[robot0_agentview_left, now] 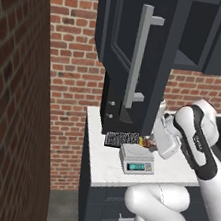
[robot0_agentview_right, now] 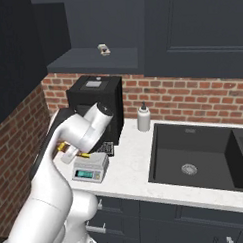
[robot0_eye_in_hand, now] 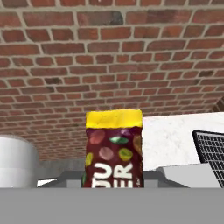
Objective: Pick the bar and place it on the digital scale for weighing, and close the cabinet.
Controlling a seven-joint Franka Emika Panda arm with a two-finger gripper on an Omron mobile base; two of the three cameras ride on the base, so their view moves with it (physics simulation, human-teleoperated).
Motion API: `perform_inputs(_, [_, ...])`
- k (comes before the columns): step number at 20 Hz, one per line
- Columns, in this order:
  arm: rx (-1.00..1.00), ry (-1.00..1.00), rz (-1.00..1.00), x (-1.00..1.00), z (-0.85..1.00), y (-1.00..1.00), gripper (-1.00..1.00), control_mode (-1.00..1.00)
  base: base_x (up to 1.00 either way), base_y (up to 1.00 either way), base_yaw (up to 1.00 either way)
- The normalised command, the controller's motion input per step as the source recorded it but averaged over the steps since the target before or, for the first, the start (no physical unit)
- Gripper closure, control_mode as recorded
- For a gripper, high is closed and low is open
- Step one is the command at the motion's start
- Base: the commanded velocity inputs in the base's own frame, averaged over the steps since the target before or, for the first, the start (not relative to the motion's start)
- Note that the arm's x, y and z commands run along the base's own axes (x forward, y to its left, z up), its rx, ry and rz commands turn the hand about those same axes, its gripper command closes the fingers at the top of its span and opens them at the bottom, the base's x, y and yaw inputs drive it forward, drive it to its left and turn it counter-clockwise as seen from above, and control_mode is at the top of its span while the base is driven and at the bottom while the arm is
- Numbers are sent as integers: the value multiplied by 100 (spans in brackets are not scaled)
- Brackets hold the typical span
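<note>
Jaws clamped on the reddish-brown, yellow-ended flat bar point(robot0_eye_in_hand: 114, 148), its lower part cut off in the hand view. Gripper point(robot0_agentview_left: 153, 142) mostly hidden behind the white wrist. Directly below the jaws: light-grey square digital scale point(robot0_agentview_left: 136, 158). Above: dark navy cabinet point(robot0_agentview_left: 137, 51), door open.

The white arm bends forward and down at the elbow, and its gripper point(robot0_agentview_left: 150, 141), at about 1 o'clock from the base, is closed.

Red brick wall point(robot0_agentview_right: 192, 98) backs a white counter point(robot0_agentview_right: 130, 168) with a dark sink point(robot0_agentview_right: 190, 155).
</note>
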Motion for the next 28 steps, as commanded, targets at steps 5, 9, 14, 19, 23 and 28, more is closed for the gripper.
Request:
perform_inputs(5, [0, 0, 3, 38, -27, 0, 100, -100, 0, 0, 0])
perform_inputs(9, [0, 0, 4, 26, -29, 0, 100, -100, 0, 0, 0])
perform_inputs(14, [0, 0, 4, 27, -34, 0, 100, -100, 0, 0, 0])
perform_inputs(19, [0, 0, 3, 25, -32, 0, 100, -100, 0, 0, 0])
perform_inputs(23, [0, 0, 2, 24, -33, 0, 100, -100, 0, 0, 0])
perform_inputs(28, [0, 0, 2, 22, -29, 0, 100, -100, 0, 0, 0])
